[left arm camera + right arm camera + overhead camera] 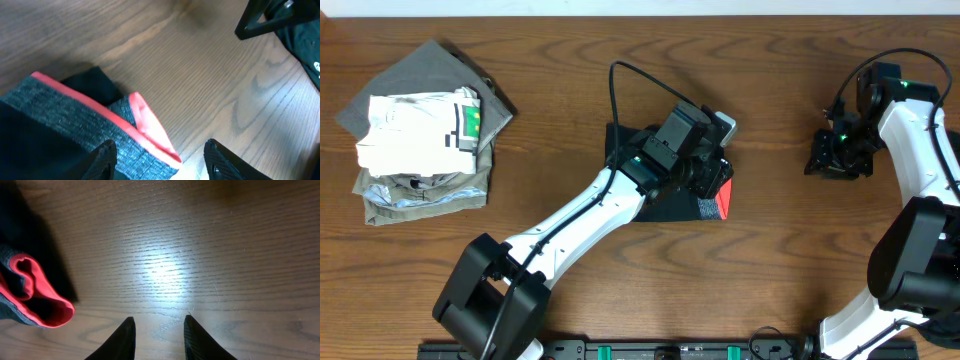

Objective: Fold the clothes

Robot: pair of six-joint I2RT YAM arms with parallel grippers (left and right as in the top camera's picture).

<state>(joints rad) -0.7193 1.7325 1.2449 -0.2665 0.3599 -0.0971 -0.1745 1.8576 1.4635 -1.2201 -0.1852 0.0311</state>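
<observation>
The clothes here are black trousers (672, 208), folded into a small bundle at the table's middle, with a grey waistband (75, 117) edged coral red (722, 203). My left gripper (705, 175) hovers right over the bundle. In the left wrist view it (160, 161) is open, and the waistband's red corner lies loose below and between the fingertips (106, 159), not pinched. My right gripper (835, 155) sits apart at the right, open over bare wood (159, 336). The trousers' red edge (35, 302) shows at the left of the right wrist view.
A stack of folded garments (420, 135), grey, white and olive, lies at the table's far left. The right arm (920, 150) stands along the right edge. Bare wooden table (780, 240) lies between the bundle and the right gripper.
</observation>
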